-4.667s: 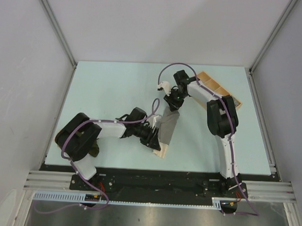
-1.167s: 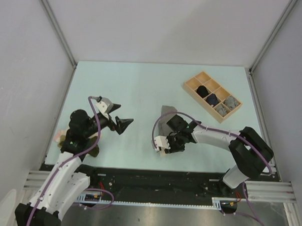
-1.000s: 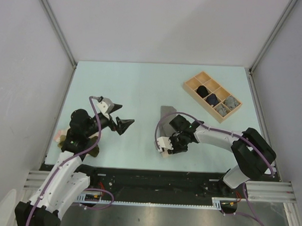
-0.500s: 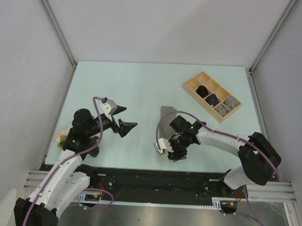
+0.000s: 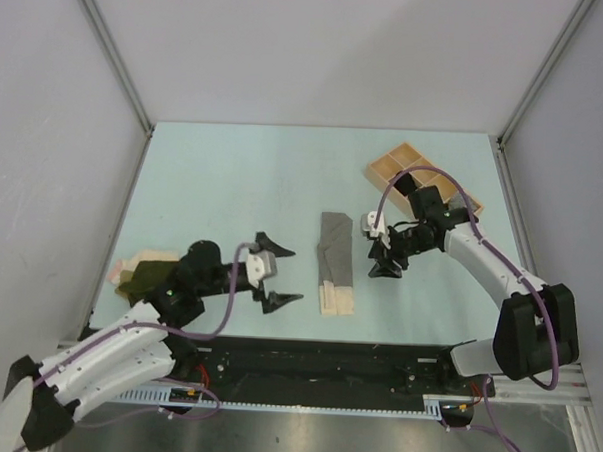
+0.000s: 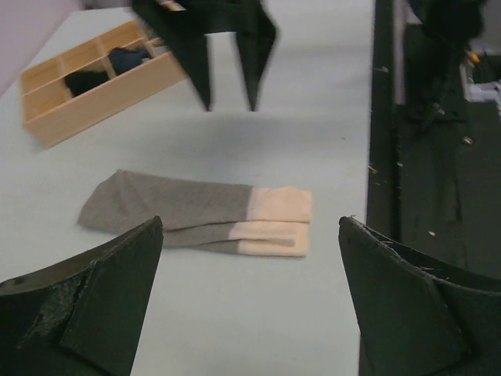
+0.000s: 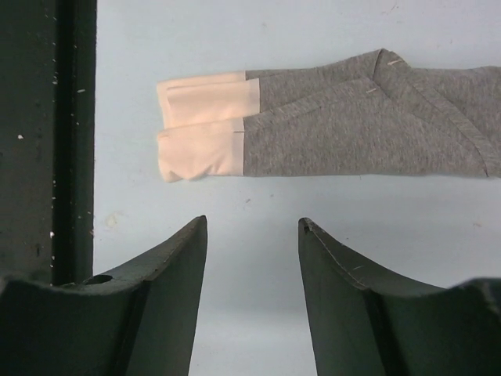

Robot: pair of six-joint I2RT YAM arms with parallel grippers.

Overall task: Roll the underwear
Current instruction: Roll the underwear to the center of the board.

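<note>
Underwear (image 5: 334, 262), folded into a flat grey strip, lay on the counter (image 5: 234, 173) between the left fingers (image 6: 86, 305), spread wide and empty, and the right fingers (image 7: 168, 274), half-parted and gripping nothing, apparently laid out for rolling.

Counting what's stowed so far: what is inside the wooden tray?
A navy bundle and a black bundle lie in the tray. Its near wall hides the other compartments' floors, and the right arm covers part from above.

Pale blue table (image 5: 233, 183), grey walls (image 5: 339, 48) around
</note>
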